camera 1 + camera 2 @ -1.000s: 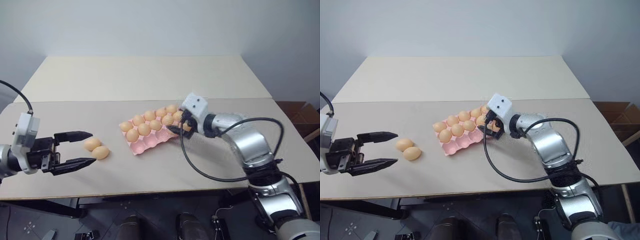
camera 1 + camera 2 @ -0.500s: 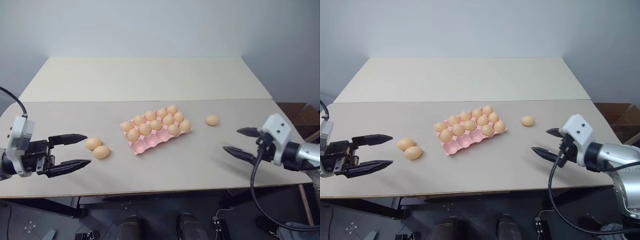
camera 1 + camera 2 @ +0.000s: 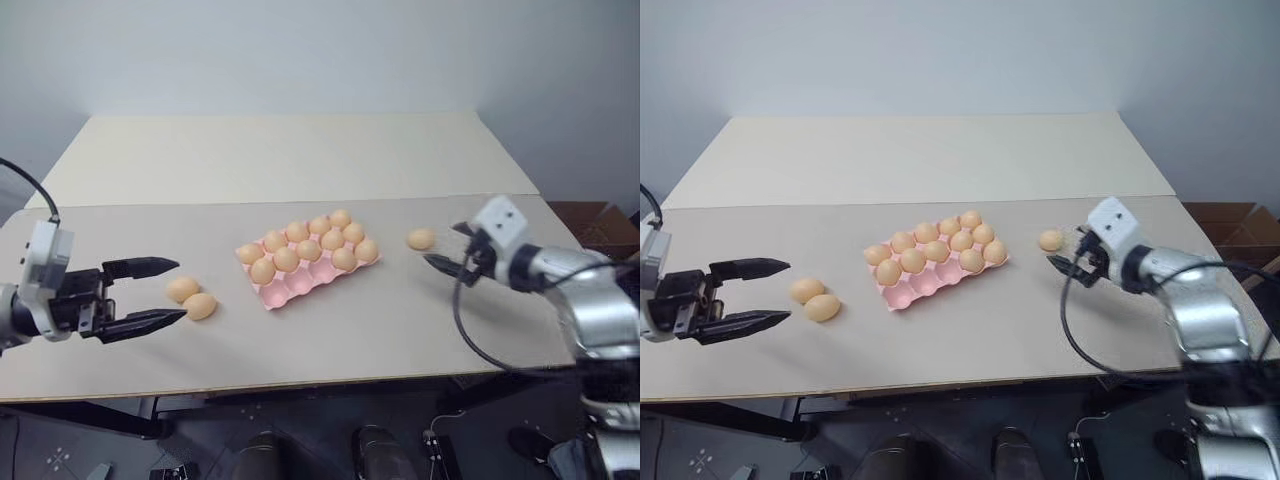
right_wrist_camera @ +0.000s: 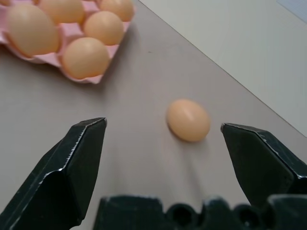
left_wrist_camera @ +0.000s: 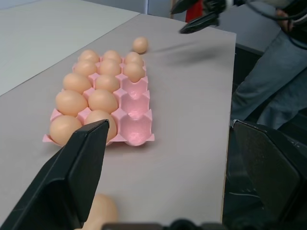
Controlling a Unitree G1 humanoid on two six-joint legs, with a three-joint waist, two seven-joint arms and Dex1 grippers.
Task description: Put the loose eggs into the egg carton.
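Change since earlier: right arm has swung away from the egg carton (image 3: pixel 308 262), out to the table's right side and then in toward the lone egg (image 3: pixel 421 239); that egg lies bare on the table where the arm hid it a second ago. Left arm, carton and the two left eggs unchanged.
Table: (image 3: pixel 300 160) two pale tops pushed together, the far one lighter, the near one beige-grey with everything on it.
Egg carton: pink, lidless, mid-table, set at a slant; two far rows filled with tan eggs, two more eggs in the near row at its right end, the remaining near cups empty.
Right gripper: (image 3: pixel 452 249) jaws spread wide, nothing between them; black fingers point toward the lone egg, just short of it, not touching. In the wrist view the egg sits ahead of the gap, nearer one finger.
Left gripper: (image 3: pixel 152 296) jaws released, wide apart, empty; tips near the egg pair, apart from them.
Loose eggs, left: two (image 3: pixel 182 289) (image 3: pixel 200 306) side by side, touching or nearly so, left of the carton.
Loose egg, right: alone, right of the carton, near its far corner.
Writing: none readable on any item.
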